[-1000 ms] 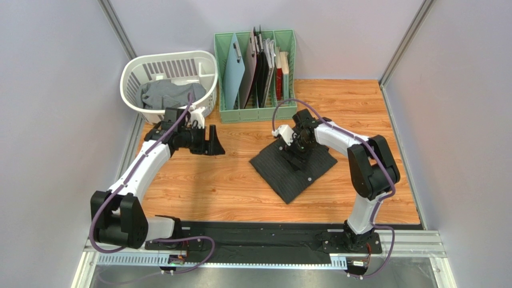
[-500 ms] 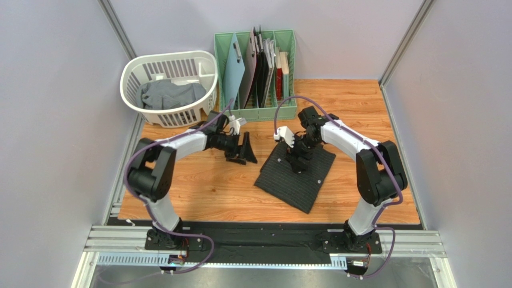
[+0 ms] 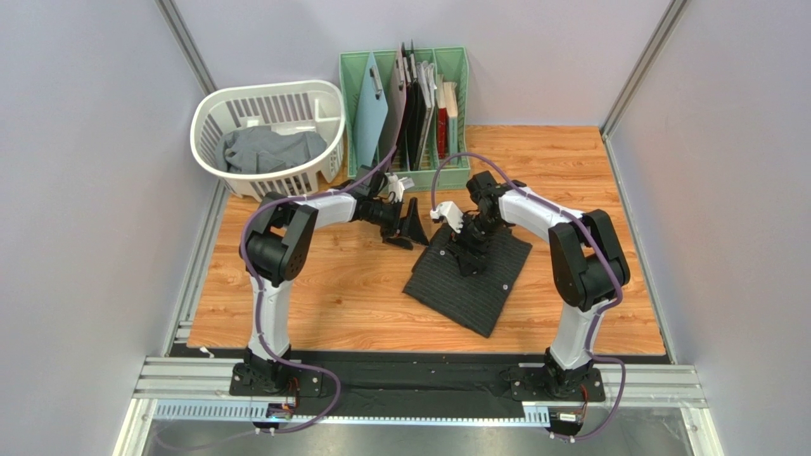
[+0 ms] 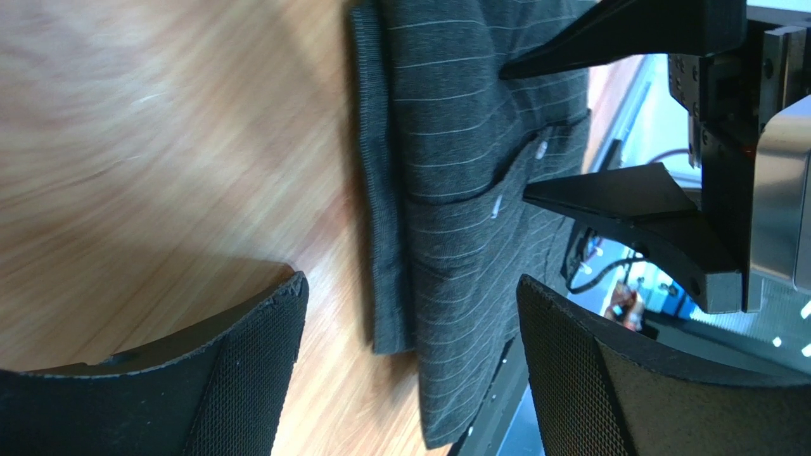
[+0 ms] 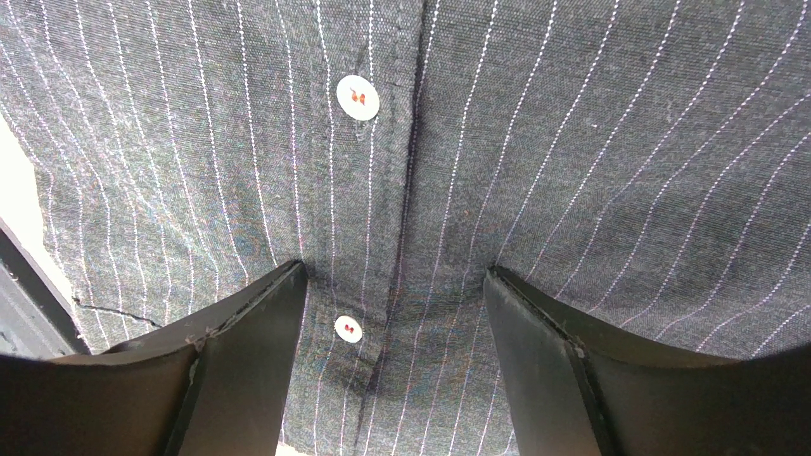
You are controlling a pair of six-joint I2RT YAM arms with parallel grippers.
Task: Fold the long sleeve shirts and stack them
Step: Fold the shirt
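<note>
The black pinstriped shirt (image 3: 471, 275) lies folded on the wooden table, right of the middle. My right gripper (image 3: 470, 249) is open and presses down on its buttoned front (image 5: 400, 190), fingertips on the cloth. My left gripper (image 3: 411, 226) is open and empty just off the shirt's left edge, facing it; the shirt's folded edge (image 4: 447, 237) and the right gripper's fingers (image 4: 619, 204) show in its view. The plain grey shirt (image 3: 271, 147) lies crumpled in the white basket (image 3: 328, 100).
A green rack (image 3: 455, 71) with flat boards and folders stands at the back, just behind both grippers. The white basket is at the back left. Grey walls close in both sides.
My left arm has swung from near the basket to the right, up to the shirt's left edge. The black shirt was shifted and turned slightly under the right gripper.
</note>
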